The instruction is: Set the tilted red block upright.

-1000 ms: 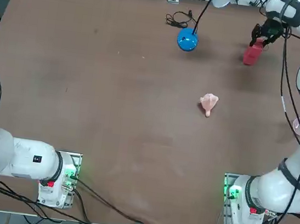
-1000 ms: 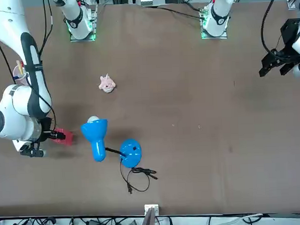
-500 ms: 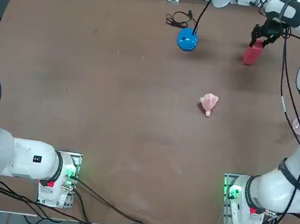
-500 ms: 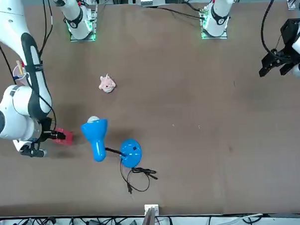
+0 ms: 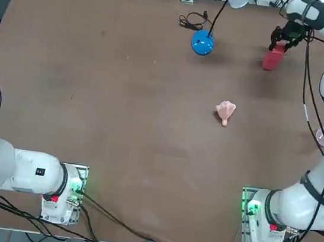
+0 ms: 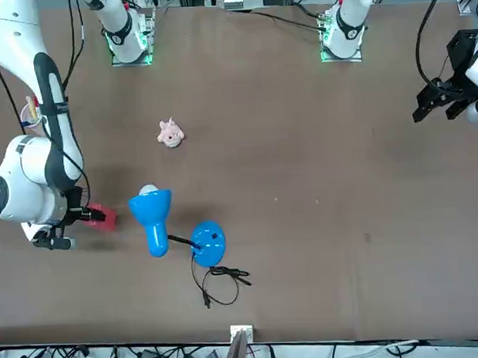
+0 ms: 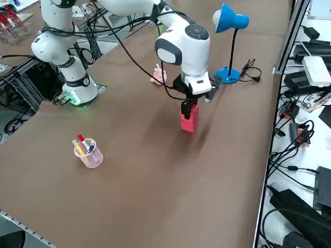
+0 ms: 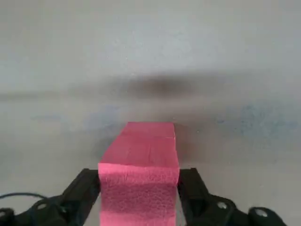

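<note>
barely anything had moved since the earlier front view. the right arm (image 6: 52, 116) reached out from its base on the lamp's right, its elbow bent and its forearm drawn down to the wrist, with the hand held low, well apart from the lamp. the claw was pinching the red block (image 8: 138, 183), one dark finger against each side, and the block stuck out past the fingertips (image 8: 188, 176). that block was off to the lamp's right; whether its lower end touched the table (image 7: 139, 196) could not be told. the pale pink toy (image 5: 225, 112) lay nearer the arm bases than the lamp did, and a little to its right. farther right of the lamp, and also closer to the bases, stood the pen cup (image 7: 90, 156), with pens in it.
</note>
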You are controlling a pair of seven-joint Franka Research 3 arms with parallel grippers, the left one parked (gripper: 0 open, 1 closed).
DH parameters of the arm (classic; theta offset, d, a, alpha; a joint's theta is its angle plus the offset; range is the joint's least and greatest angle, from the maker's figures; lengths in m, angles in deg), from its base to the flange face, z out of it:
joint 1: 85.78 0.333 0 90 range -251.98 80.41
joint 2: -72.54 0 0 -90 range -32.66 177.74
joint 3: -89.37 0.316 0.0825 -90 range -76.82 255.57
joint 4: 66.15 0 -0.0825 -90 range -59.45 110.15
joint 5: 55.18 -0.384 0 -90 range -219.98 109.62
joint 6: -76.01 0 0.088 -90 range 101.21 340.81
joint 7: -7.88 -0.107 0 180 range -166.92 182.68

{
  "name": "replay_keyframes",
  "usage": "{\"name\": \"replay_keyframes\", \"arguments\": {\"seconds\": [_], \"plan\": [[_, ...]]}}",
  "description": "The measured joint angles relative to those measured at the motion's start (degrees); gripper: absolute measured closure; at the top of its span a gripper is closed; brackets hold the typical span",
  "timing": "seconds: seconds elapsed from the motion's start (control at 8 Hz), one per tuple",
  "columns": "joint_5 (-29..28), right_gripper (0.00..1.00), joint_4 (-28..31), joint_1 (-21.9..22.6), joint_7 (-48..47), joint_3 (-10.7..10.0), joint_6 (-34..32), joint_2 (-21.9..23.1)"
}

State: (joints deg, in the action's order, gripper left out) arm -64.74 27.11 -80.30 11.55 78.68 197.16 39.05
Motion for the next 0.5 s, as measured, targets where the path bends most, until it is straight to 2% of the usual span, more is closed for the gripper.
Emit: {"name": "replay_keyframes", "arguments": {"seconds": [0.5], "plan": [[0.0, 0.0, -0.31, 0.14, 0.22, 0.0, 0.05, 0.15]]}}
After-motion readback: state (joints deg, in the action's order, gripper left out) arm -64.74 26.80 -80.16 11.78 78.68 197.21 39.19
